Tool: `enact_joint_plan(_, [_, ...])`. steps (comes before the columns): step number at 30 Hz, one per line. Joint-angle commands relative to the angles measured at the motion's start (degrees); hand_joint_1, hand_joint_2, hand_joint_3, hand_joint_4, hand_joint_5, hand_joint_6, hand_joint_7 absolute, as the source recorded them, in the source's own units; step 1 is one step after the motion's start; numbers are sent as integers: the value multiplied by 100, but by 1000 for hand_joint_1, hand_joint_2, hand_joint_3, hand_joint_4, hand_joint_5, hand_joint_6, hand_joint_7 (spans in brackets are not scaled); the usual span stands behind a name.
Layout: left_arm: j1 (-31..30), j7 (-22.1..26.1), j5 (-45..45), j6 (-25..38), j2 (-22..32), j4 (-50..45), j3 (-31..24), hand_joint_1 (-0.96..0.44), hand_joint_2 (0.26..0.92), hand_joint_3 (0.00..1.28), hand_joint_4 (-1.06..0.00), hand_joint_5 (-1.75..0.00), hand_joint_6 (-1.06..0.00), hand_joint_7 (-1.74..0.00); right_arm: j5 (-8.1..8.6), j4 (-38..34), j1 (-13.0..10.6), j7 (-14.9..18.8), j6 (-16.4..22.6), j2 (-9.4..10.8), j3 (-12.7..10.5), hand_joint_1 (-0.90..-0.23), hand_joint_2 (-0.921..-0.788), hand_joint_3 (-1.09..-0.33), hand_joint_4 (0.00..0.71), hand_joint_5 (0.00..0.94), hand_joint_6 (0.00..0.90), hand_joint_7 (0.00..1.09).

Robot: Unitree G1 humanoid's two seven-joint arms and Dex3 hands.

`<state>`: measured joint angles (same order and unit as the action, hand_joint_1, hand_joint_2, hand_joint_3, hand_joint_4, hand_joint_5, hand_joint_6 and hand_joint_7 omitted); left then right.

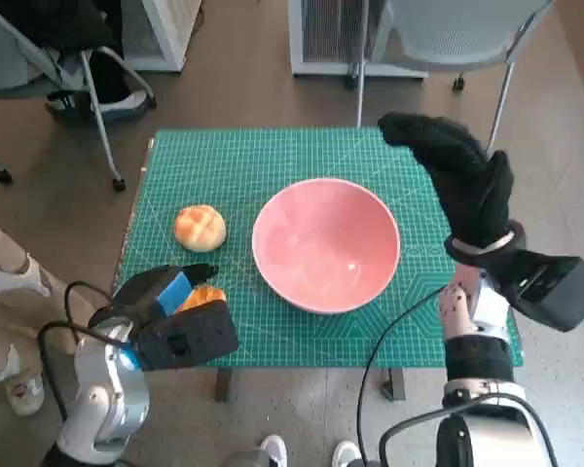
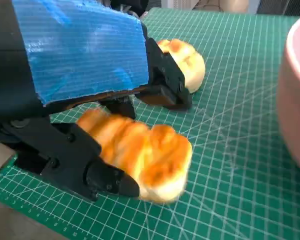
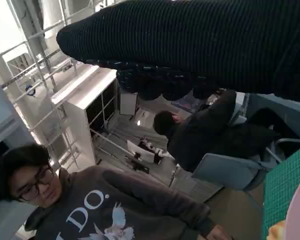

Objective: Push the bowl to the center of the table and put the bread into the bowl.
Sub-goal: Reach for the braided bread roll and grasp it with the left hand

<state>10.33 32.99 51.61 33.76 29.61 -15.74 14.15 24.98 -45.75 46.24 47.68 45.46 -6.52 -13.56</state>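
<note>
gripping a long bread roll (image 2: 140, 160) between its fingers, apparently for the centred pink bowl (image 1: 326, 243), the left hand (image 1: 175, 316) works while the right hand (image 1: 462, 180) hangs raised, empty, fingers extended.

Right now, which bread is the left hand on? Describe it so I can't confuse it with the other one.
Start at the pink bowl in the middle of the green mat. On the robot's left of the bowl lie two breads; the round bun lies free, farther from the robot. The one you want is the elongated golden loaf at the near edge, between the left hand's black fingers.
</note>
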Motion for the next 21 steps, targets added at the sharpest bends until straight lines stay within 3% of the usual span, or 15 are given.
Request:
enact_joint_plan(1, [31,28,144,-23,102,7,86,17,657,506,-710,-1330,-712,-994,46,-24,-122,80,-69,-20,-15,-607,-921,-757,129,0,-1,505])
enact_joint_plan(7, [26,72,183,-19,127,-58,107,4,596,636,-687,-1395,-688,-1086,50,-31,-114,90,-64,-11,-23,-608,-921,-756,129,1,-1,505])
enact_joint_plan(15, [-6,60,160,-50,109,-97,70,2,591,651,-681,-1411,-683,-1093,58,-31,-116,97,-75,-3,-28,-608,-921,-754,130,1,-1,505])
enact_joint_plan(21, [-26,28,108,-83,103,-98,29,2,622,602,-679,-1408,-676,-1073,69,-53,-113,113,-83,-2,-37,-612,-921,-745,129,0,-1,509])
